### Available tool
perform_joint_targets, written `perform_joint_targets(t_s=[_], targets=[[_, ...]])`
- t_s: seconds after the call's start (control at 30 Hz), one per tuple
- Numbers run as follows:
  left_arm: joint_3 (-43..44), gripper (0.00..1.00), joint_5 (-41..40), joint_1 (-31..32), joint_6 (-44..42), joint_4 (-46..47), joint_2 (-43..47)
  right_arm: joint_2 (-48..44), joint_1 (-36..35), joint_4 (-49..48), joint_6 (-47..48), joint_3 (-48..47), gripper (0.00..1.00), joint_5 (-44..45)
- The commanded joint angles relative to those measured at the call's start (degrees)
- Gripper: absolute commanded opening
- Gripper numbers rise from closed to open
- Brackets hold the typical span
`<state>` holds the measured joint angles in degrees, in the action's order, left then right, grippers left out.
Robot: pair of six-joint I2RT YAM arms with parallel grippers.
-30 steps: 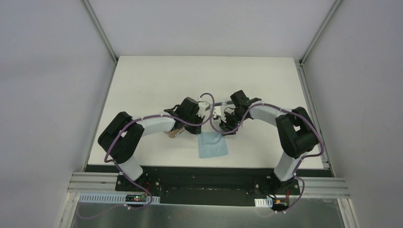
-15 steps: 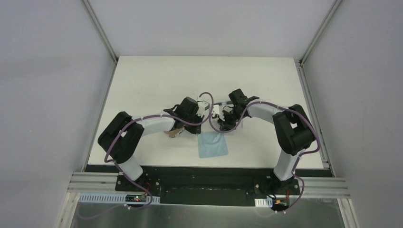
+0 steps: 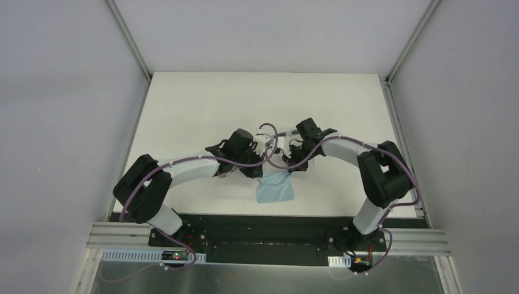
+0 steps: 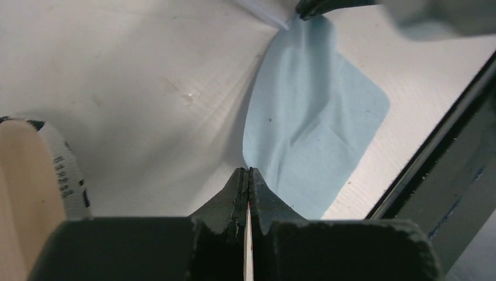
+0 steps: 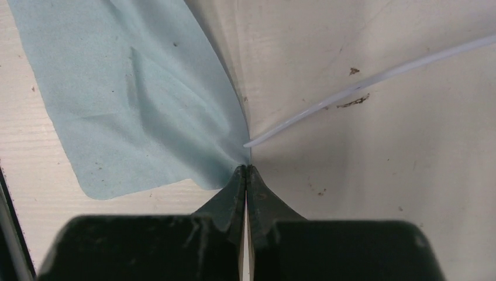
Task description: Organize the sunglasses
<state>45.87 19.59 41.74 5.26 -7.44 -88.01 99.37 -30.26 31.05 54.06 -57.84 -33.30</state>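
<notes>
The sunglasses show only as a slim white temple arm (image 5: 374,79) lying on the table beyond my right gripper; its tip also shows in the left wrist view (image 4: 263,12). The lenses are hidden. The light blue cloth (image 3: 275,187) lies near the table's front edge. My left gripper (image 4: 248,171) is shut on the cloth's (image 4: 310,117) far left corner. My right gripper (image 5: 245,168) is shut on the cloth's (image 5: 134,99) far right corner, and folds run up to its tips. In the top view both grippers, left (image 3: 262,166) and right (image 3: 290,164), sit at the cloth's far edge.
The open white-and-black printed case (image 4: 64,170), with a tan inside, lies left of my left gripper, mostly under the left arm in the top view (image 3: 224,174). The table's black front edge (image 4: 444,152) runs just past the cloth. Purple cables loop over both wrists.
My left arm has moved only a little, keeping its gripper at the cloth's far left corner. My right gripper has closed on the far right corner. The cloth's far edge is now puckered.
</notes>
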Motion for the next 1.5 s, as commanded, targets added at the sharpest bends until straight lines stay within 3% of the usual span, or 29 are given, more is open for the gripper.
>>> perform_joint_targets(t_s=[0.0, 0.23, 0.47, 0.8, 1.47], targets=[[-0.21, 0.0, 3.05, 1.27, -0.75, 3.35, 2.33, -3.99, -0.8, -2.99, -4.74, 2.1, 0.0, 2.43], [-0.23, 0.0, 1.51, 1.55, -0.68, 3.31, 2.93, -7.25, -1.05, -5.62, -8.43, 3.32, 0.0, 3.02], [-1.06, 0.0, -6.28, 1.51, -0.64, 2.78, 4.25, -11.65, -1.52, -9.27, -10.25, 4.72, 0.0, 4.21], [-0.56, 0.0, -9.4, 1.5, -1.77, 1.71, 5.03, -11.07, -1.87, -11.02, -11.06, 5.35, 0.0, 3.78], [-1.57, 0.0, 0.48, 2.18, 0.9, 1.75, 5.46, -18.12, -3.56, -10.35, -12.81, 11.03, 0.0, 3.52]])
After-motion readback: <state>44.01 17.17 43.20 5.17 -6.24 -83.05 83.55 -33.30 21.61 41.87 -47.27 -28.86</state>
